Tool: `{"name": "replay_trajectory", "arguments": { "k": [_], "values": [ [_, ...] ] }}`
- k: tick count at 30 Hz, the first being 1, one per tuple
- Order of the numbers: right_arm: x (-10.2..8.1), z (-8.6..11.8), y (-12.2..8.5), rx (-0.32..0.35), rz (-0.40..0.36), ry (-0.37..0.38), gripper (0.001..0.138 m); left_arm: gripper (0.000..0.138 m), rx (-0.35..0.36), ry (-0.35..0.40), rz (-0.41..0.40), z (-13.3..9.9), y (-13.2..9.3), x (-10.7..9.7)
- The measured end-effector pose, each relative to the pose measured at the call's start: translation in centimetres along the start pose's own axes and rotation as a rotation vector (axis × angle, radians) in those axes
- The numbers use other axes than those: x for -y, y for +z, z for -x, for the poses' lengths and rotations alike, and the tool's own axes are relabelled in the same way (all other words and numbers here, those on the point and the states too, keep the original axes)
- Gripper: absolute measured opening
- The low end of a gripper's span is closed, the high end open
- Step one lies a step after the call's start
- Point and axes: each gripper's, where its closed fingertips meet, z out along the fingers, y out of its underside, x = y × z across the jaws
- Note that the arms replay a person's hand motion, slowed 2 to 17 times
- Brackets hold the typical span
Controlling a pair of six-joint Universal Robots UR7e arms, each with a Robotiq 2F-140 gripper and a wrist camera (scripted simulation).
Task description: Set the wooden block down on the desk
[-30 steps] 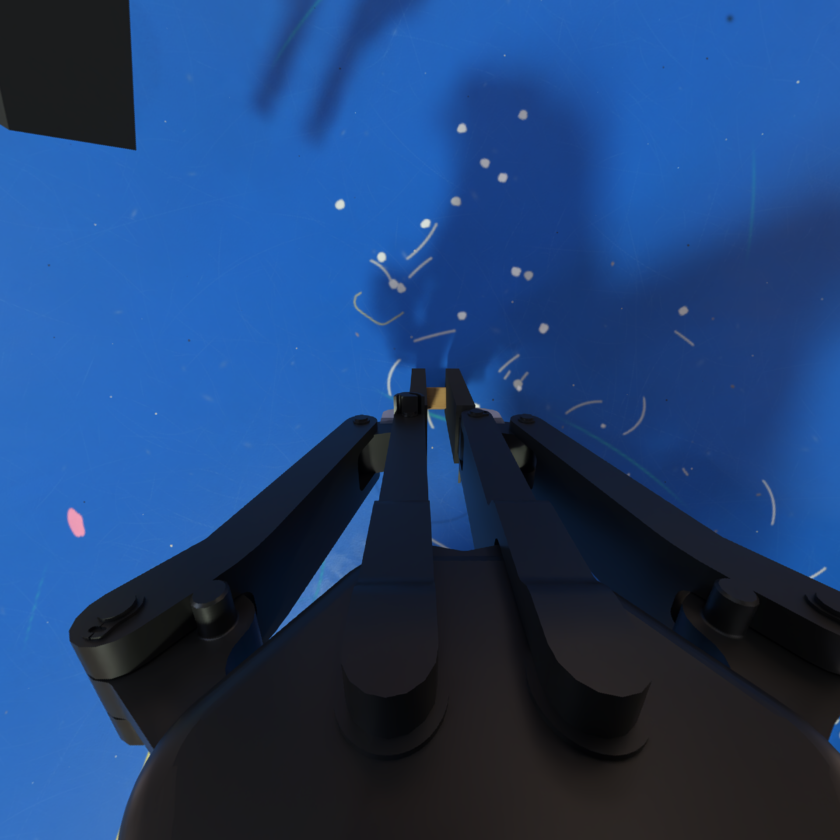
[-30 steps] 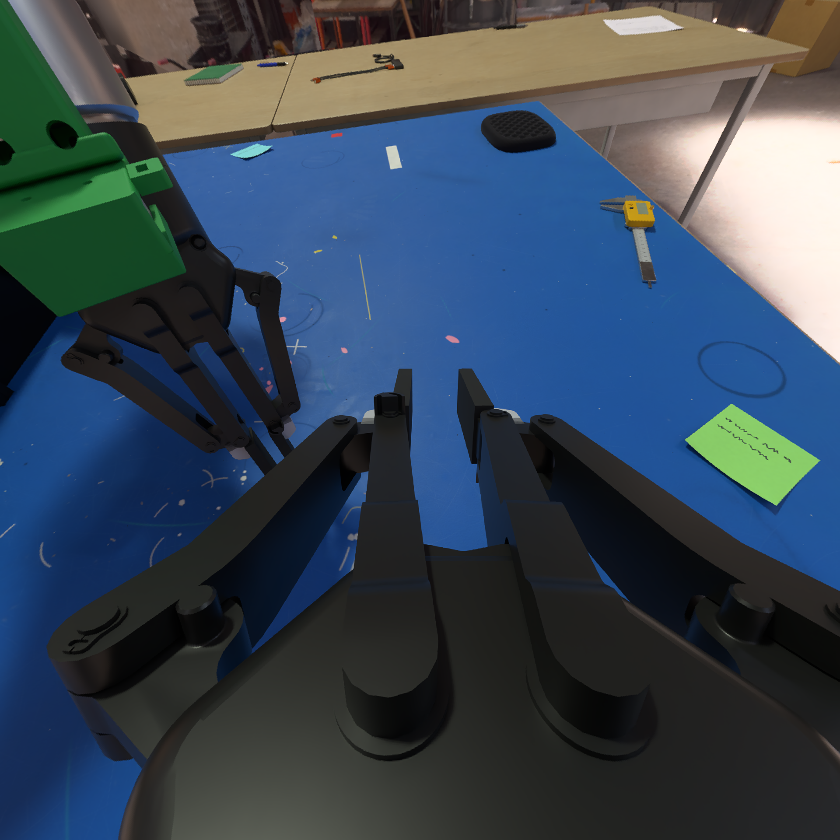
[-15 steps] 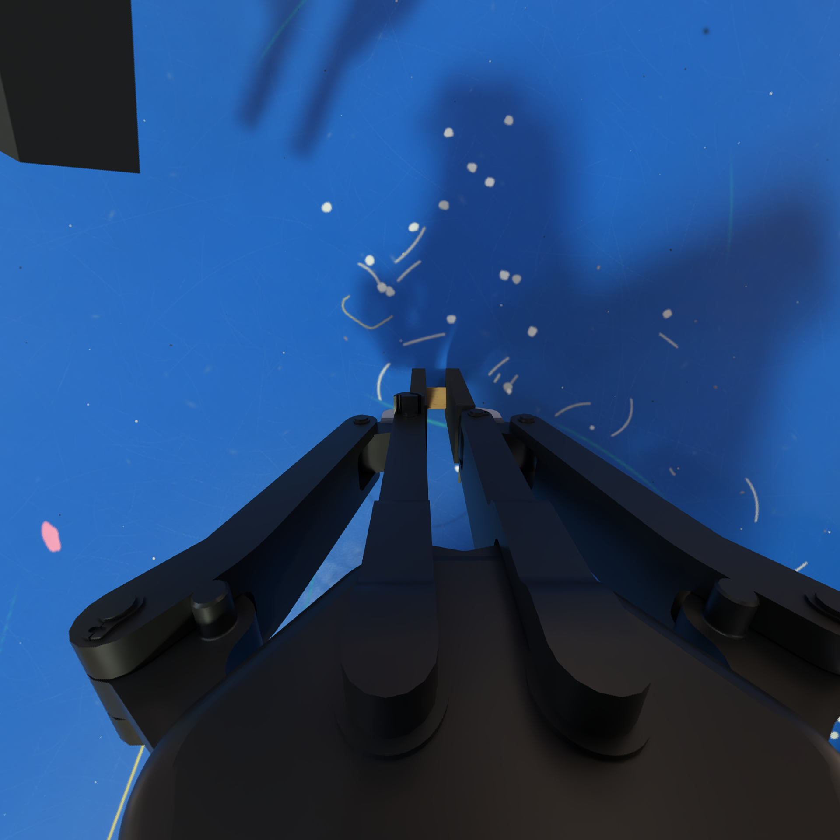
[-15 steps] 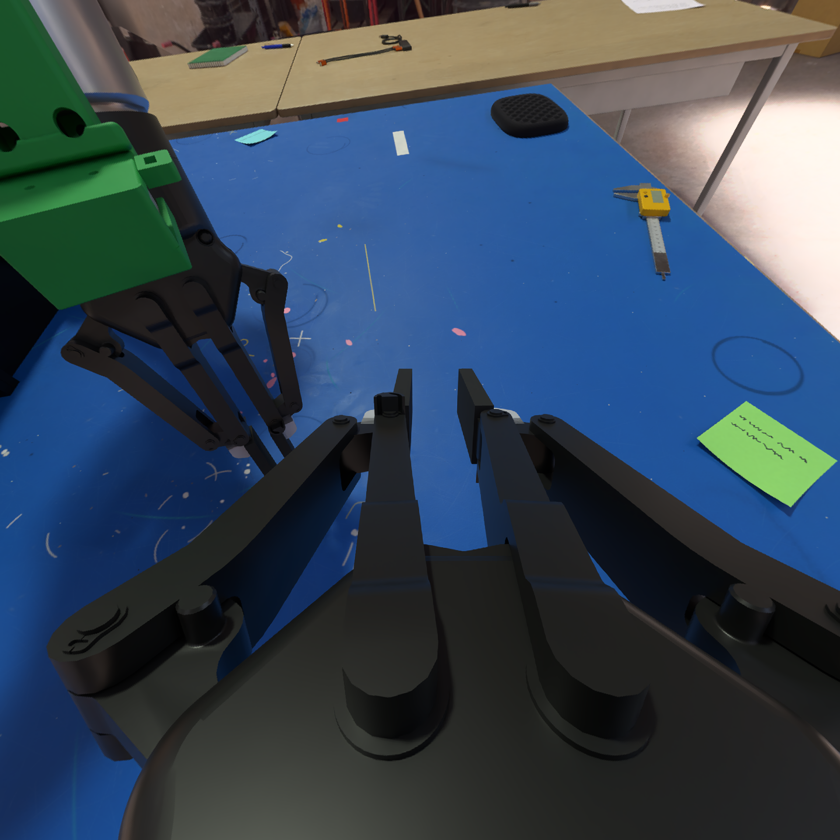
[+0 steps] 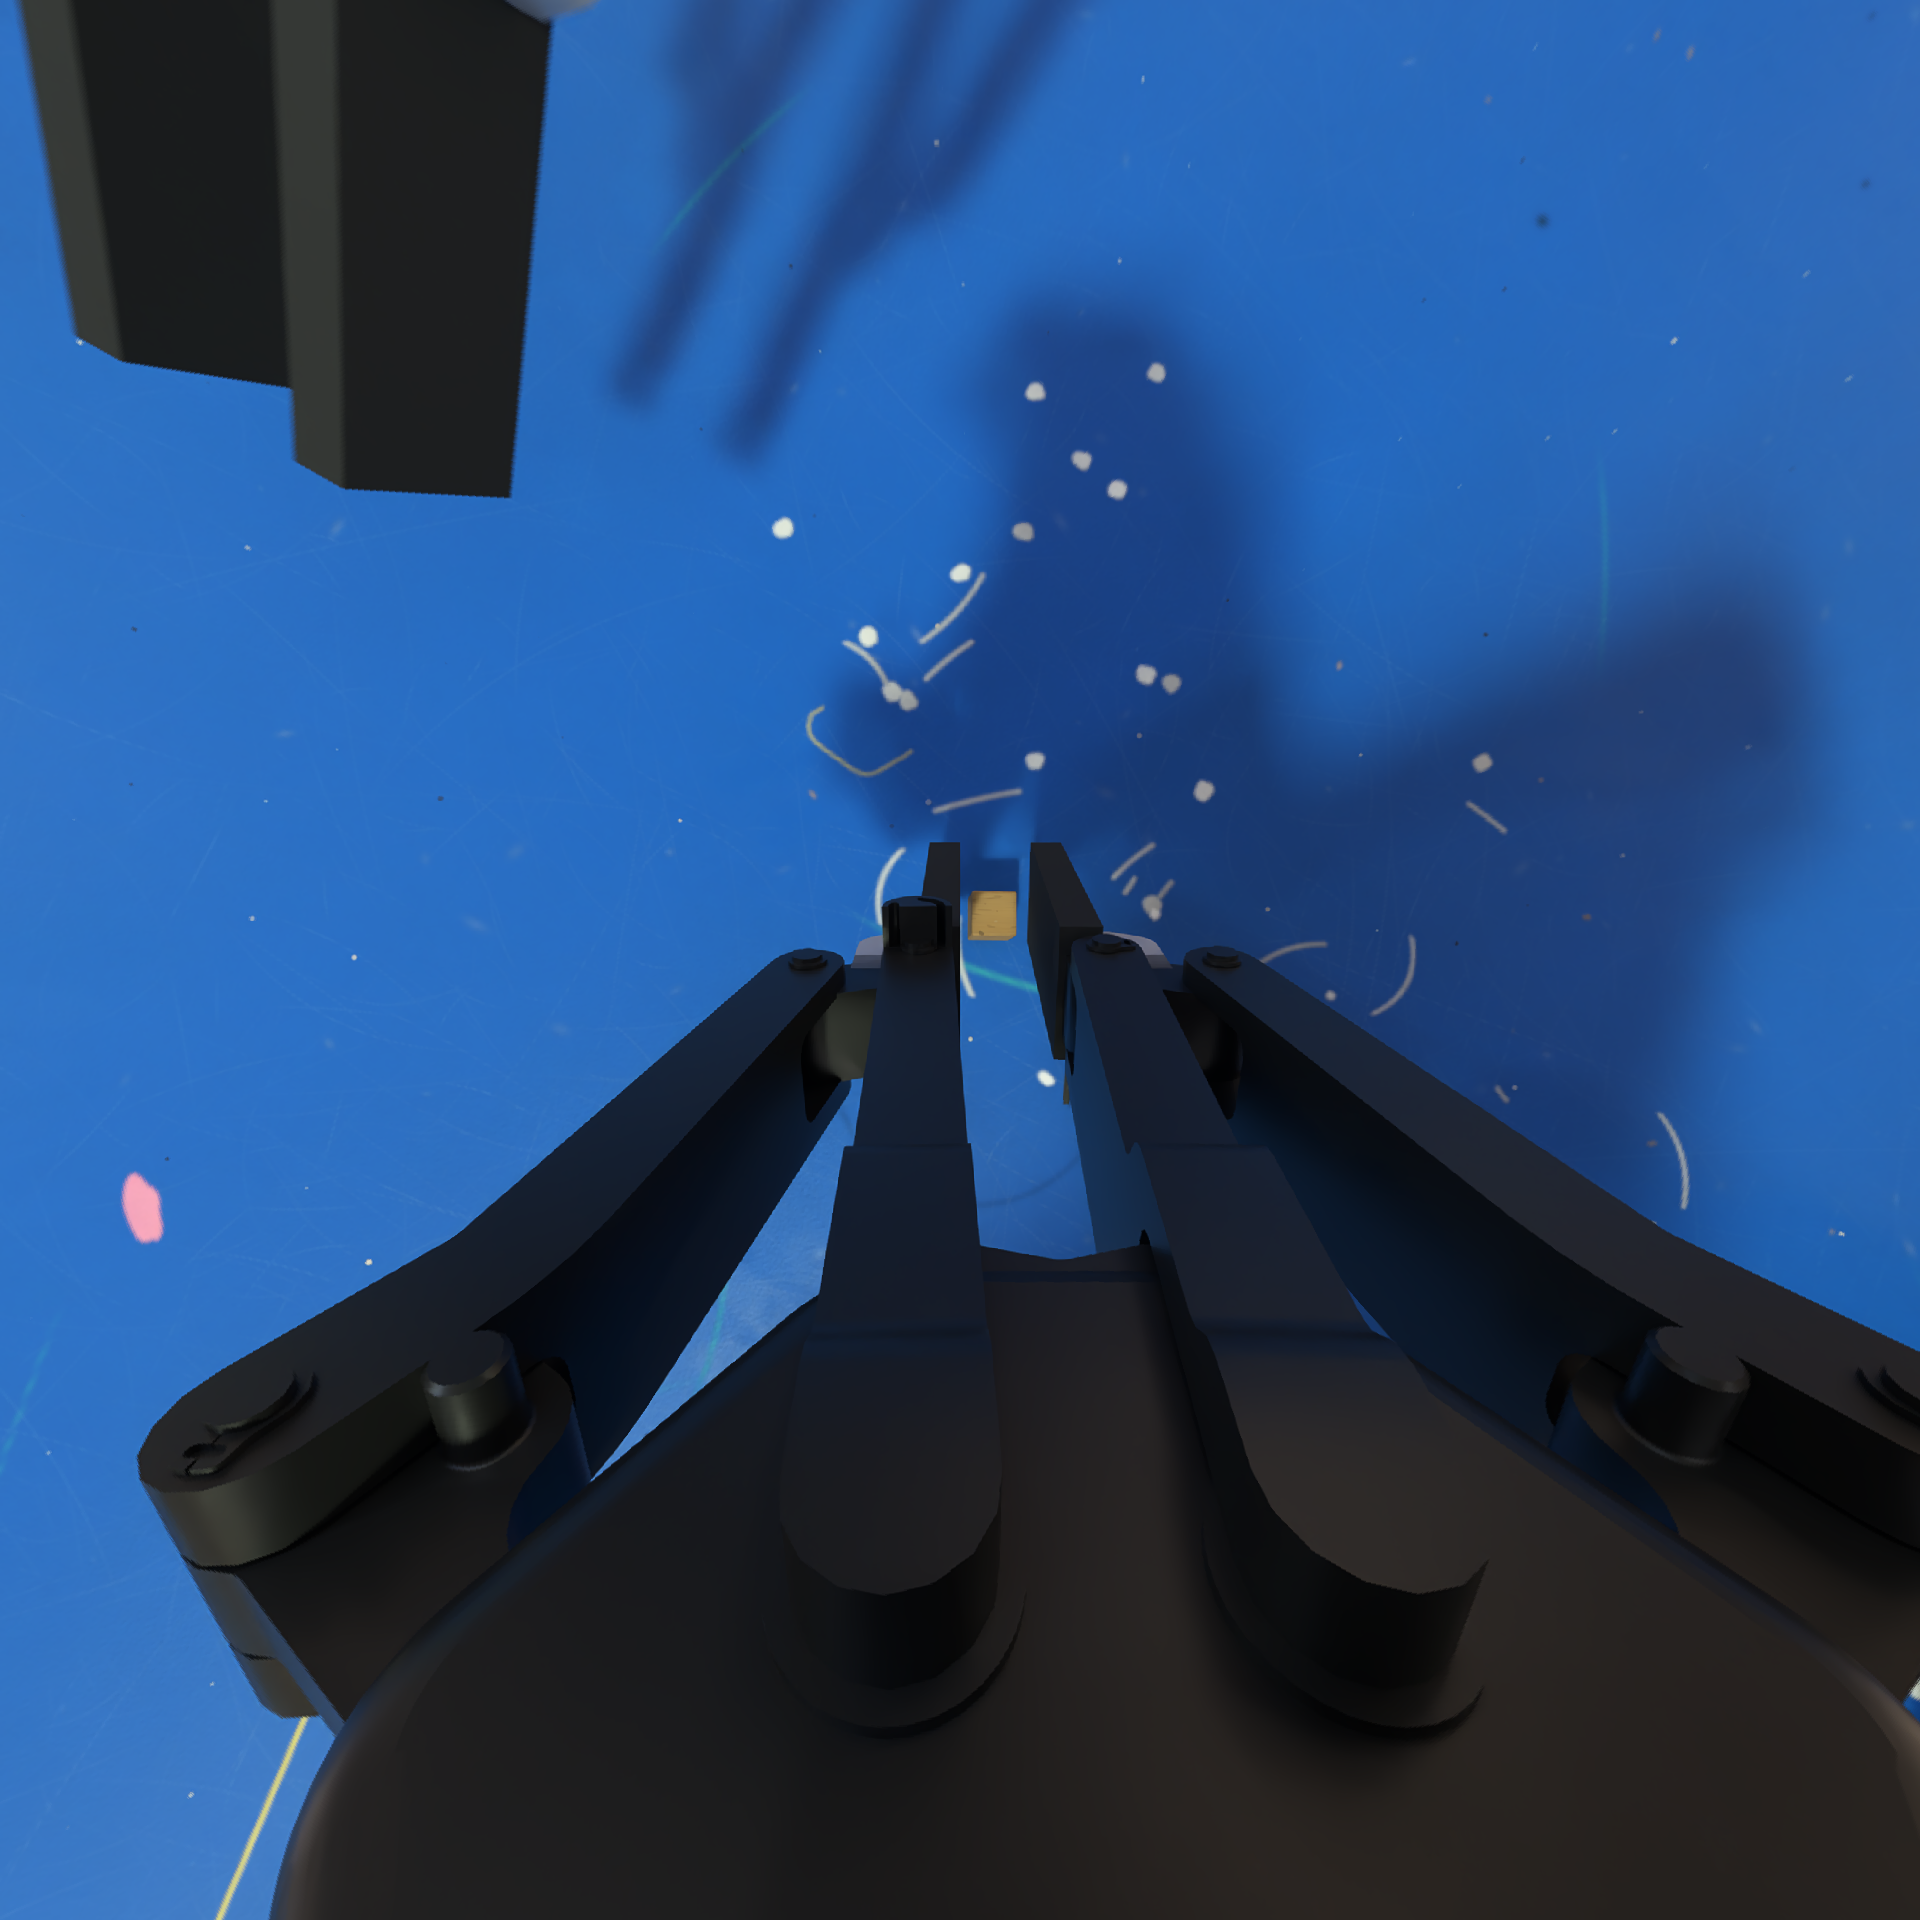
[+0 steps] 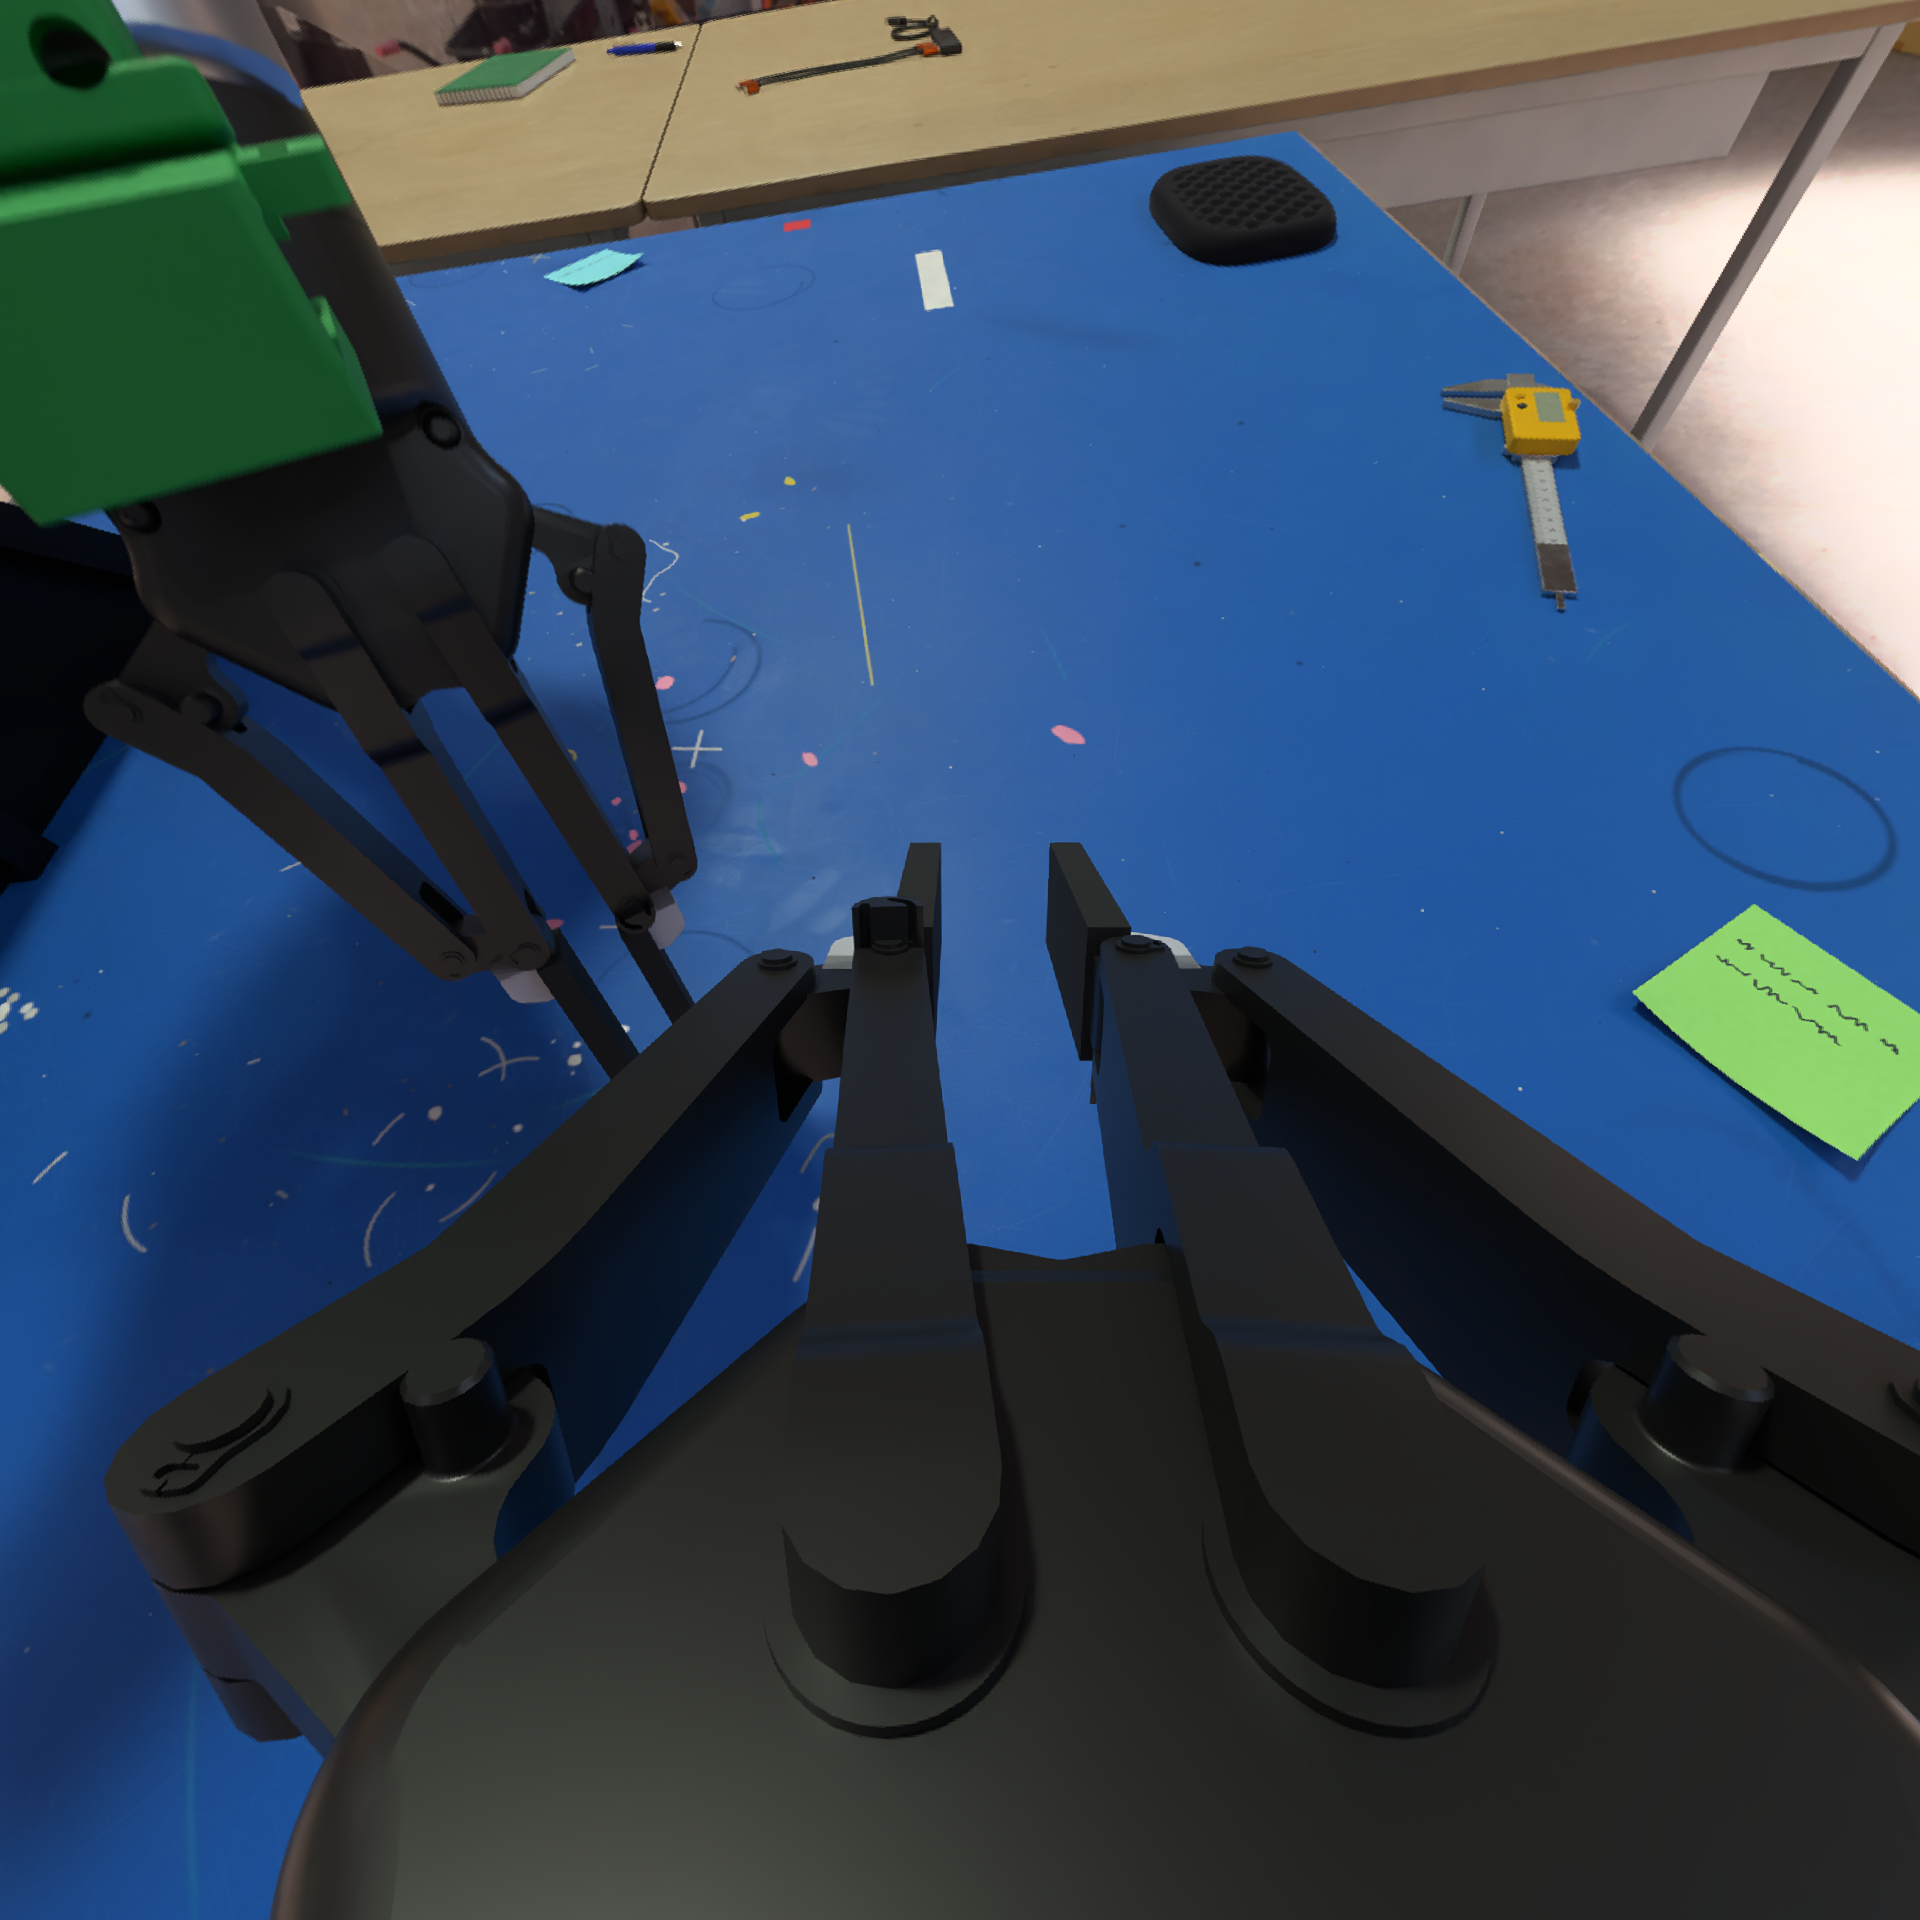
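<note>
Left wrist view: your left gripper (image 5: 992,883) points steeply down at the blue desk (image 5: 416,831). The fingers stand a narrow gap apart, and the wooden block (image 5: 992,915) sits between them with a sliver of blue showing on each side, so nothing grips it. It reads as resting on the desk, though contact underneath is hidden from this angle. Judgement: you are at the release step, block already let go. Next move calls for a straight lift along the finger axis with no sideways drift, since the pads are just beside the block and a nudge would tip or slide it. Two dark bars hang at upper left; they are your right gripper's fingertips. White chalk-like specks (image 5: 1081,459) and a pink spot (image 5: 142,1206) mark the surface.

Right wrist view: your right gripper (image 6: 992,883) hovers over the desk (image 6: 1247,623), tilted forward and down, fingers narrowly parted with nothing between them. It is moving. The left gripper (image 6: 613,1029) shows at left under its green mount (image 6: 156,312), fingers reaching down near the desk, tips hidden behind your right gripper's linkage, so the block is not visible here. Well apart on the desk: a yellow caliper (image 6: 1538,457), a green sticky note (image 6: 1787,1029), a black pad (image 6: 1242,208). None is near the lift path.
</note>
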Motion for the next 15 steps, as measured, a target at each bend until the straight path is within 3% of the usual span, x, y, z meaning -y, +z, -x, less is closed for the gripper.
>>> {"name": "replay_trajectory", "arguments": {
  "k": [9, 15],
  "values": [
    [0.0, 0.6, 0.6, 0.025, -0.002, -0.016, 0.028, 0.018, -0.020, -0.026, -0.101, 0.3, -3.4, 0.6],
    [0.1, 2.0, 1.6, 0.091, -0.022, -0.038, 0.029, 0.018, 0.010, -0.055, -0.206, 1.1, -7.0, 0.9]
  ]
}}
